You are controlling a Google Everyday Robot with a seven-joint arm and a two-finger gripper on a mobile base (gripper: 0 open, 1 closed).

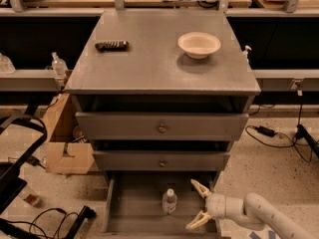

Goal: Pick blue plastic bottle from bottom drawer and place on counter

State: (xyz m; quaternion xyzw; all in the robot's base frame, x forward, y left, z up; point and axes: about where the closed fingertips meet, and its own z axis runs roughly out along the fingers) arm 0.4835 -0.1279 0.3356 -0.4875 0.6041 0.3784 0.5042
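— Where is the gripper hanging at this moment?
— The gripper [198, 204] is hovering low over the right side of the bottom drawer [130, 210], which is standing pulled out at the foot of the cabinet. The pale arm [264, 218] is reaching in from the lower right corner of the view.
— And how are its fingers standing?
— The fingers [200, 187] are standing spread wide, one pointing toward the drawer's back and the other lying nearer its front. They are gripping nothing.
— What is the blue plastic bottle doing?
— The blue plastic bottle [169, 201] is standing upright on the drawer floor, roughly in the middle, with its white cap showing on top. It is sitting just beside the spread fingers, on their left in the view, and nothing is touching it.
— Is anything lying on the counter?
— The counter [149, 68] is carrying a white bowl [199, 44] toward its back right and a dark ribbed object [111, 45] toward its back left; what that object is cannot be told.
— And around the cabinet?
— Two drawer fronts [162, 126] are showing above the open drawer, each bearing a small round knob. A cardboard box [67, 156] is lying on the floor to the cabinet's left in the view.
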